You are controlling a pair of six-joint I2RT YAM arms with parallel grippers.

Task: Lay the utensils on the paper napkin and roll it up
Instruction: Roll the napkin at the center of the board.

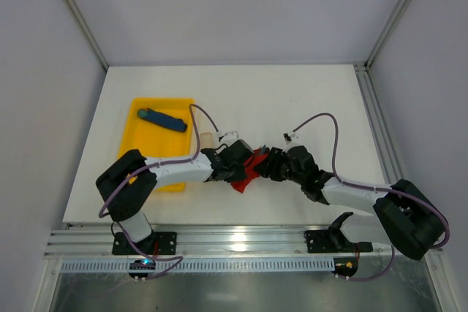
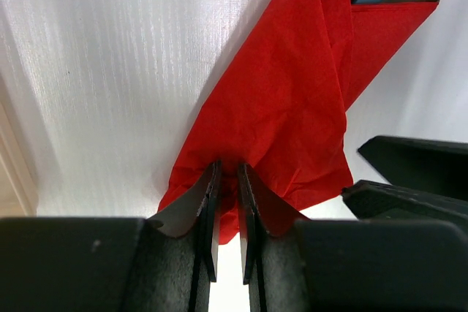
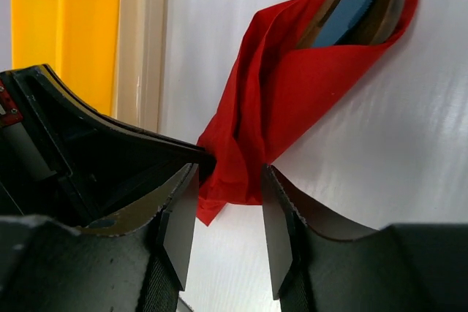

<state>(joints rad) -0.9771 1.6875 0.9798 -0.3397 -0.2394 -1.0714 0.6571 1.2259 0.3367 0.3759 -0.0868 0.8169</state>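
Your left fingers point(image 2: 209, 206) clenched a corner of the red paper napkin point(image 2: 292, 107) toward the near edge of the desk point(image 1: 292, 93); your right fingers point(image 3: 276, 228) straddled it, released, utensils point(image 3: 384, 6) wrapped inside.

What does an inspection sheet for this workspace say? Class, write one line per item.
Surface: white table, no spills seen.
Job's things: red paper napkin folded around the utensils, their ends poking out.
Clutter: yellow tray holding a blue stick.
Grippers: left gripper shut on the napkin's narrow end; right gripper open, straddling that end.
Cables: purple cables loop over both arms.
Surroundings: pale walls, metal rail at the near edge.
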